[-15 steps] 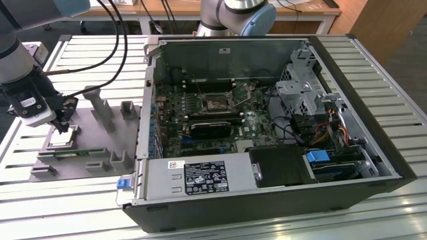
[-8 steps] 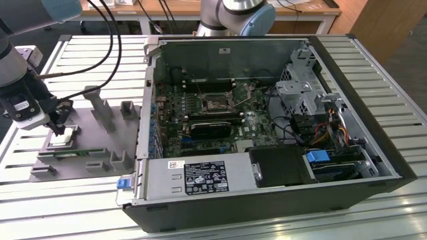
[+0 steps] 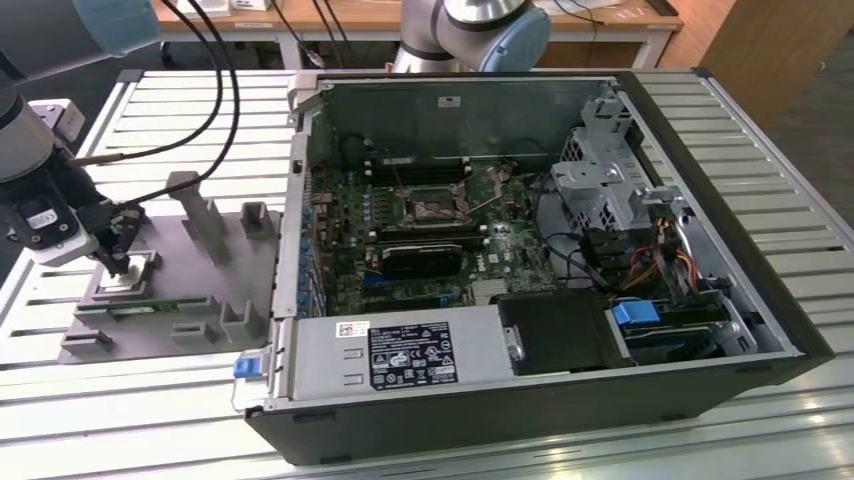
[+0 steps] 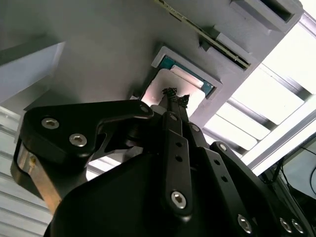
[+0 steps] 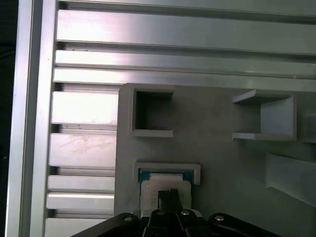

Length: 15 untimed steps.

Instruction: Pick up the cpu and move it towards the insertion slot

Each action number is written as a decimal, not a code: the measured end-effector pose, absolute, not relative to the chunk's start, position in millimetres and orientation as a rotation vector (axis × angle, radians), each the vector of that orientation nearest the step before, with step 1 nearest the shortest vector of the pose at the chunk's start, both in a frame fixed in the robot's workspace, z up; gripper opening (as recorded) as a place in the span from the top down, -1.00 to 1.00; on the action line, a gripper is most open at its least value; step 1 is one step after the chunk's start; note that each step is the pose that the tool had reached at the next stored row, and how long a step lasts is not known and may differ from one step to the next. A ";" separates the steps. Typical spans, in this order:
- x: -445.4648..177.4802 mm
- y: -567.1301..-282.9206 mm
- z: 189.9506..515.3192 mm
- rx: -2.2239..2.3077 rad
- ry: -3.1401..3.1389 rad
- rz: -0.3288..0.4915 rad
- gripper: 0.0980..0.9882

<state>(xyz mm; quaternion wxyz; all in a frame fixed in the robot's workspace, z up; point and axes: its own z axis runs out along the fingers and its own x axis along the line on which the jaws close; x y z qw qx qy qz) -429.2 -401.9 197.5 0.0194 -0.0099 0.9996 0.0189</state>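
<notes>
Closest to the lens in the second wrist view is the black linkage of the gripper (image 4: 174,96); its fingers are pressed together, tips down on the bright silver top of the cpu (image 4: 157,88); the cpu lies flat in a shallow square nest (image 4: 185,69) of a grey fixture plate (image 4: 98,39); in the first wrist view the closed tips of the gripper (image 5: 169,193) meet the cpu (image 5: 150,192) in the nest (image 5: 168,168), near two square pockets (image 5: 153,111) of the fixture plate (image 5: 212,163), which lies on a slatted aluminium table (image 5: 148,39); in the exterior view the gripper (image 3: 118,262) stands over the cpu (image 3: 123,283) at the exterior view's left, in the lower left of the frame; the insertion slot (image 3: 434,205) sits well apart, at centre frame inside the open computer case (image 3: 534,400), just above a glossy black block (image 3: 420,262).
</notes>
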 end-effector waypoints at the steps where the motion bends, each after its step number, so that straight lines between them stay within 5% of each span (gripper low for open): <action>1: -429.3 -402.0 196.6 -0.031 3.102 0.059 0.99; 9: -429.3 -401.9 196.3 -0.031 3.102 0.059 0.97; 15: -429.3 -401.9 196.1 -0.031 3.102 0.058 0.44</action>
